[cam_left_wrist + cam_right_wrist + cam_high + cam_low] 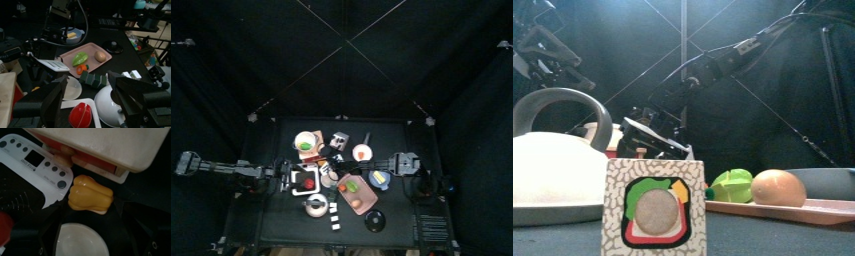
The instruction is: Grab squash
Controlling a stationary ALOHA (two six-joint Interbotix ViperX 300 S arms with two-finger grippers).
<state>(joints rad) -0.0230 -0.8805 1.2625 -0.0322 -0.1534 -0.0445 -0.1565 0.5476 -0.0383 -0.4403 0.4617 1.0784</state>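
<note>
the squash (91, 195), a lumpy yellow-orange piece, lies on the dark table just beside a white toy cooktop with round buttons and a small display, and close under the edge of a pale board (107, 143) with red and orange things tucked beneath it. a white round dish (79, 240) sits near it on the other side. the right gripper (90, 235) hangs over the squash with its jaws spread wide to either side and nothing between them. further off, a pink tray (72, 56) carries a green vegetable (81, 58) and a tan egg-shaped thing (101, 56). the front view shows a white kettle (553, 160) with a grey handle and a patterned box (655, 207) standing near the table's front edge. the left gripper (87, 100) is held raised at the left side, its fingers apart and empty, above a red pepper (81, 115) on the cooktop's black top.
</note>
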